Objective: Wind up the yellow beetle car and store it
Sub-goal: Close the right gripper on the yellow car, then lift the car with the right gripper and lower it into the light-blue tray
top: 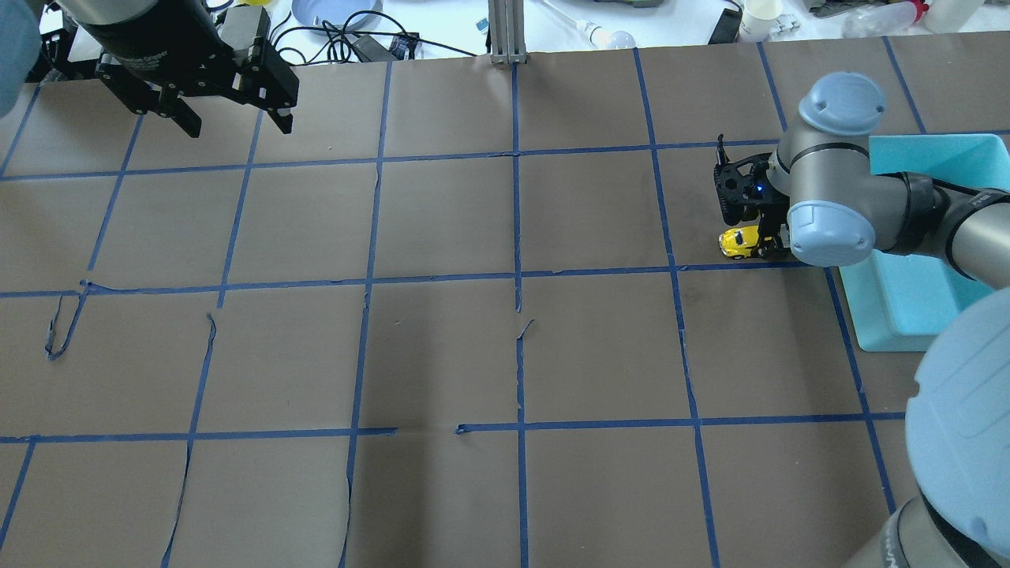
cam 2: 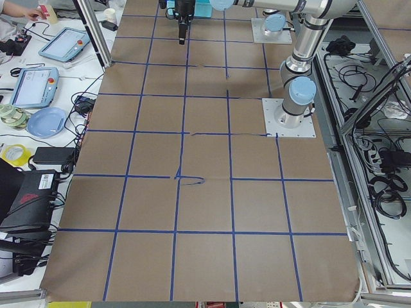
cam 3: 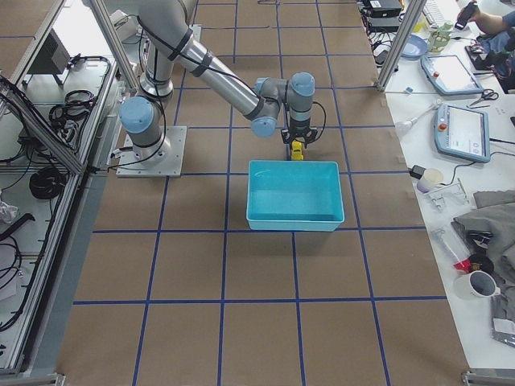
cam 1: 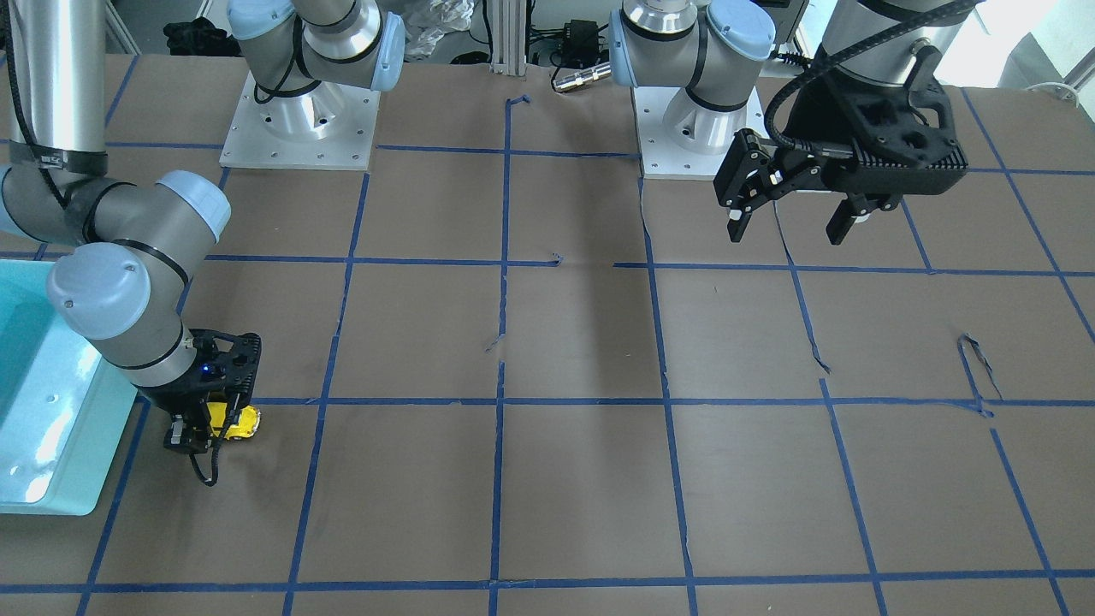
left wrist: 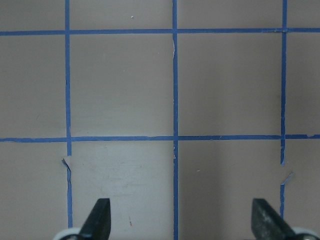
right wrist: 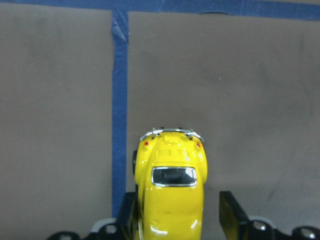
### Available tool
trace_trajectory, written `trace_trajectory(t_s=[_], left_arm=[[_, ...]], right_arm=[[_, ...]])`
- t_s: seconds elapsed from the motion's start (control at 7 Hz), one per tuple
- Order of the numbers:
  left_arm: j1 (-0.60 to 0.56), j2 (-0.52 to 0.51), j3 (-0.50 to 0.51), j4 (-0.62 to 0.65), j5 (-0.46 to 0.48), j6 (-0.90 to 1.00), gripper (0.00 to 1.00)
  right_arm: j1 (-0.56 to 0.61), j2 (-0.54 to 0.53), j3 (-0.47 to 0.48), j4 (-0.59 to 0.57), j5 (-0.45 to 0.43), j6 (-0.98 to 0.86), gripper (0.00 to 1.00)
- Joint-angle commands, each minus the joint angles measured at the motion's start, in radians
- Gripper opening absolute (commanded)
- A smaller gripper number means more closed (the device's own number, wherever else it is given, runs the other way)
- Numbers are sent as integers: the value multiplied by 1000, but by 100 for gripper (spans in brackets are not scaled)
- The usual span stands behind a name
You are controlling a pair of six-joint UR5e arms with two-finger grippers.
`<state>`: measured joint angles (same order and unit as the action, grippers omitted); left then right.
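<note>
Yellow car at right side of paper-covered surface, just left of teal bin and outside it, next to a blue tape line. In right wrist view: roof up, dark window visible, chrome bumper pointing away from camera. Right claw low over car, fingers straddling the body. Strip of bare paper visible between car and one finger; other finger close against opposite side, contact not resolvable. Closing, not yet clamped. Left claw raised at far left corner, well apart from car, fingers spread wide over bare taped paper, holding nothing.
</note>
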<state>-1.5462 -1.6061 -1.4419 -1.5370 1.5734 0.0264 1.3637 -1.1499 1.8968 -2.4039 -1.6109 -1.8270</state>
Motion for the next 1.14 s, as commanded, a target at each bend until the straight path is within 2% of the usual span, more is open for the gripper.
trace_trajectory(t_s=[0.0, 0.14, 0.29, 0.43, 0.86, 1.0], left_arm=[[0, 0, 0, 0, -1, 0, 100], [0, 0, 0, 0, -1, 0, 100], [0, 0, 0, 0, -1, 0, 100], [0, 2, 0, 0, -1, 0, 100], [0, 2, 0, 0, -1, 1, 100], [0, 2, 0, 0, -1, 1, 100]], right_arm=[[0, -1, -2, 3, -4, 2, 11], [0, -10, -5, 8, -6, 5, 5], [1, -27, -12, 15, -7, 15, 4], [2, -63, -39, 78, -7, 17, 4], [-35, -140, -273, 462, -11, -1, 4], [-88, -140, -321, 523, -6, -3, 4]])
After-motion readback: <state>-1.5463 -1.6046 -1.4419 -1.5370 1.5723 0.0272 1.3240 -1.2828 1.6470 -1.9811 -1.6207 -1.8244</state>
